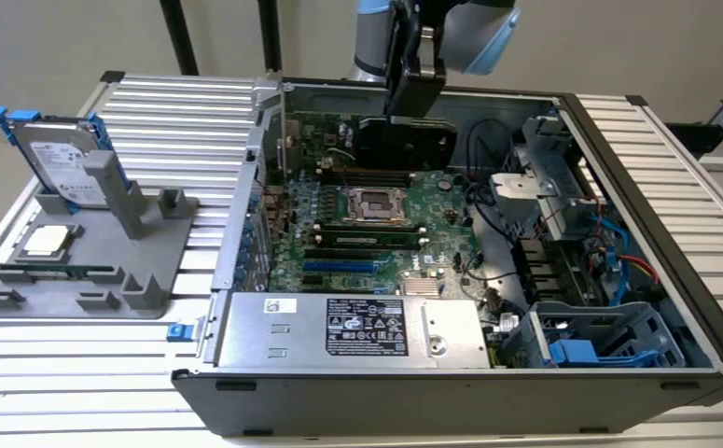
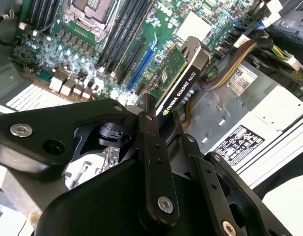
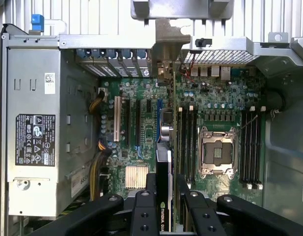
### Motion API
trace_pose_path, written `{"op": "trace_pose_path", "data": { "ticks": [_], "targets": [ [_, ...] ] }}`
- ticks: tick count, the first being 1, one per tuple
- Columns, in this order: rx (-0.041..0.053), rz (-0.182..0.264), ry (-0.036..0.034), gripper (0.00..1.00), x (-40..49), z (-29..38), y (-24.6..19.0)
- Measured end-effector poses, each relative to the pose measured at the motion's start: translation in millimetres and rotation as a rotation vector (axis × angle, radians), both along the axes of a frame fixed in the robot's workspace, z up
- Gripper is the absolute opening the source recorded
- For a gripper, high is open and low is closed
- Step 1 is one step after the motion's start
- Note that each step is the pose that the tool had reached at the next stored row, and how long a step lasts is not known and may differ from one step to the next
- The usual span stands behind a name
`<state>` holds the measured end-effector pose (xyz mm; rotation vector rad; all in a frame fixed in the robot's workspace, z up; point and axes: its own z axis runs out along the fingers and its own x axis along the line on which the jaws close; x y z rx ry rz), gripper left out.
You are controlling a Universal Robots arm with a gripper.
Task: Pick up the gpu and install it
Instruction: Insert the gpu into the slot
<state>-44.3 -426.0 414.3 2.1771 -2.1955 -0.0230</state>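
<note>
One white-lettered gpu (image 2: 180,87) in the claw (image 2: 163,113)

gpu (image 2: 176,81): in the second wrist view its near end is covered by the end effector (image 2: 163,115) clamped on it. In the first wrist view it is edge-on, so both faces are unseen, and it runs off the frame's lower edge.
Arm (image 1: 461,28): cut off by the exterior view's top edge.
Motherboard (image 1: 442,201): the part behind the held gpu is hidden in the exterior view.
Hard drive (image 1: 60,159): label too small to make out.
Counter (image 1: 88,373): runs out of frame.
</note>
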Motion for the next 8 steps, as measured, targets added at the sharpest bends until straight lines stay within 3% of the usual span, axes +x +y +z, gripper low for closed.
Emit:
{"op": "trace_pose_path", "data": {
  "ticks": [8],
  "targets": [
    [0.0000, 0.000, -0.0011, 0.00, 0.1, -2.7, 0.0]
  ]
}}
